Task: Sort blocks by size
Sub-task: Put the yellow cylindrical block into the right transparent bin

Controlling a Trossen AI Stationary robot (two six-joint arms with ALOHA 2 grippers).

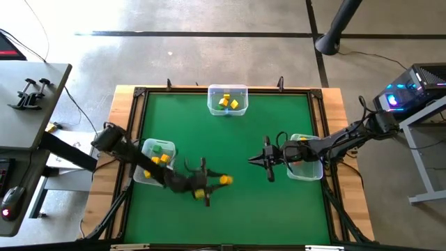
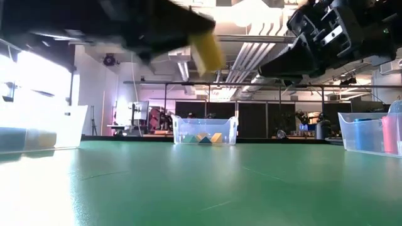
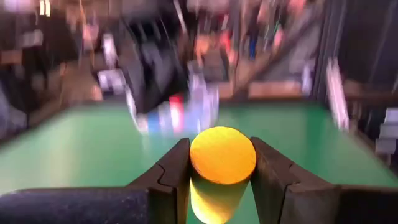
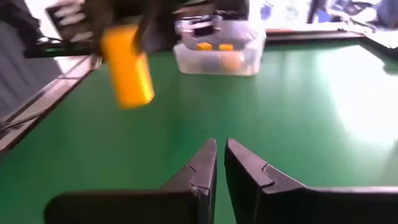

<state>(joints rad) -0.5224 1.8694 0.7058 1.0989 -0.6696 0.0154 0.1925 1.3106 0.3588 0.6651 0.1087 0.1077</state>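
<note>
Clamped between the left gripper's [image 3: 222, 171] two dark fingers [image 3: 174, 171]: a yellow, round-ended cylindrical block [image 3: 222, 163], carried clear of the green counter [image 1: 230, 209], as the level view shows it hanging high with felt far beneath; seen from above near the counter's front-middle part, well to the right of the clear plastic rectangular bin on the left [image 1: 152, 162].

Closed on nothing: the right gripper [image 4: 221, 163], fingers nearly touching, hovering over the middle of the counter beside the clear plastic bin on the right [image 1: 306, 166]; apparently waiting.

Already binned, as far as visible: yellow and green small blocks [image 1: 162, 153] in the left bin; yellow and green pieces [image 1: 228, 103] in the clear bin at the far edge [image 1: 228, 100]; blue and red shapes in the right bin, seen through its wall in the level view, though the arm hides most of that bin from above.

No loose blocks visible on the open felt; so likely near the end, with the held yellow piece perhaps the last to place; which bin suits its size, impossible to tell; release into a bin not yet done.
</note>
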